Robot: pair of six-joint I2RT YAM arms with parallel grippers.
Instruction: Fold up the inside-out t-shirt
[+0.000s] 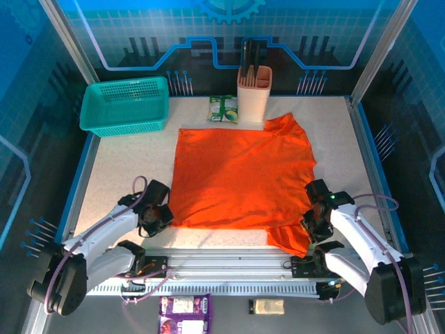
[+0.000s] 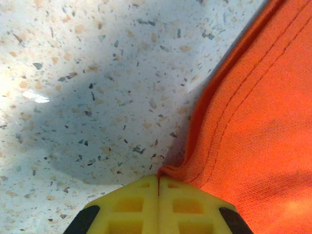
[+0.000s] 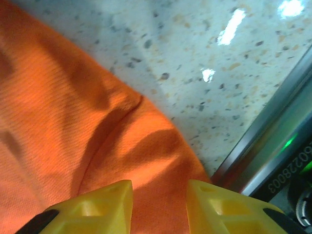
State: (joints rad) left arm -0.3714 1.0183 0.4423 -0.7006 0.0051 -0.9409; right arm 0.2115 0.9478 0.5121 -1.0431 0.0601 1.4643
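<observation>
— On the speckled counter [image 1: 118, 174], what's that big orange thing?

— That's the t-shirt [image 1: 240, 177]. It's spread nearly flat across the middle, a bit wrinkled. One sleeve pokes out at the far right corner. The other is bunched up at the near right, by the counter's front edge.

— And the two arms?

— There's one at each near corner of the shirt. The left fingers [image 2: 146, 204] are pressed together, and the stitched hem is pinched right at their tips. The cloth ridges up a little there, with bare counter just beside it.

— What about the other side?

— The right fingers [image 3: 109, 204] stand apart over the rumpled sleeve, with orange cloth showing in the gap between them. I can't tell whether they're actually pressing it. A metal rail runs close by on their right.

— Anything else up there?

— A teal mesh basket [image 1: 125, 104] sits in the far left corner, well apart from the shirt. A pale pink holder [image 1: 254, 90] stands upright at the far edge, near the far sleeve. A small green packet [image 1: 223, 109] lies just beside the holder, on its left.
</observation>
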